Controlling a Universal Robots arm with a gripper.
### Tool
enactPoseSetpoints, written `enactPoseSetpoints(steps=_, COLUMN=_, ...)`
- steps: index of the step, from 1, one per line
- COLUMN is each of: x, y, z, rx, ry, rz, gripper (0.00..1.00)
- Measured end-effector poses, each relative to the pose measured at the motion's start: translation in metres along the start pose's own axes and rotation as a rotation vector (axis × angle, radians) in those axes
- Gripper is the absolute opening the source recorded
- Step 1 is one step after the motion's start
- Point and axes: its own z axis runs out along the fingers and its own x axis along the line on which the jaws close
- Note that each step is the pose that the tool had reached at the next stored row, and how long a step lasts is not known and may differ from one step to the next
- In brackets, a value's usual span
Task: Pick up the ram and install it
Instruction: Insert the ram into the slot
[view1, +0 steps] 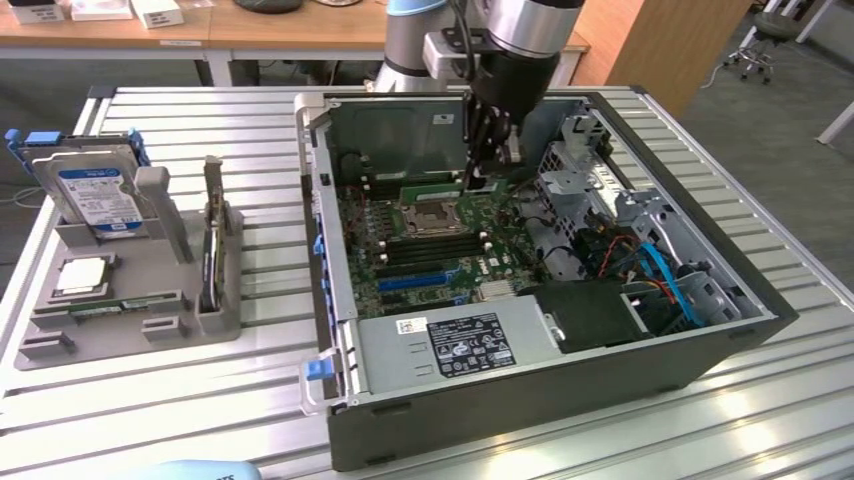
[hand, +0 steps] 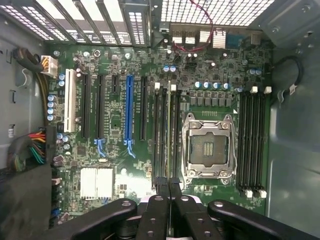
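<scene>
One ram stick (hand: 168, 131), gripped edge-on by the clenched tool (hand: 168, 186), lay lined along the memory slots (hand: 160, 135) just beside the empty processor socket (hand: 207, 146) inside the open computer (view1: 534, 400) on the desk (view1: 174, 410); step judged as lowering toward the slot, which called for a straight, even downward move.

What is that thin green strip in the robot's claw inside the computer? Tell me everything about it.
The ram is a long, thin green circuit-board stick, standing on edge, gripped by the shut gripper. It is held well above the memory slots beside the empty processor socket; it is not yet seated.
</scene>
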Motion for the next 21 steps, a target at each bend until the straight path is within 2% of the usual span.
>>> enactPoseSetpoints(steps=17, x=0.0, y=-0.0007, z=0.0159, rx=-0.0004, ry=0.0007, rz=-0.016, gripper=0.11)
enactPoseSetpoints(steps=21, x=0.0, y=-0.0007, z=0.0163, rx=-0.0004, ry=0.0009, rz=-0.016, gripper=0.11)
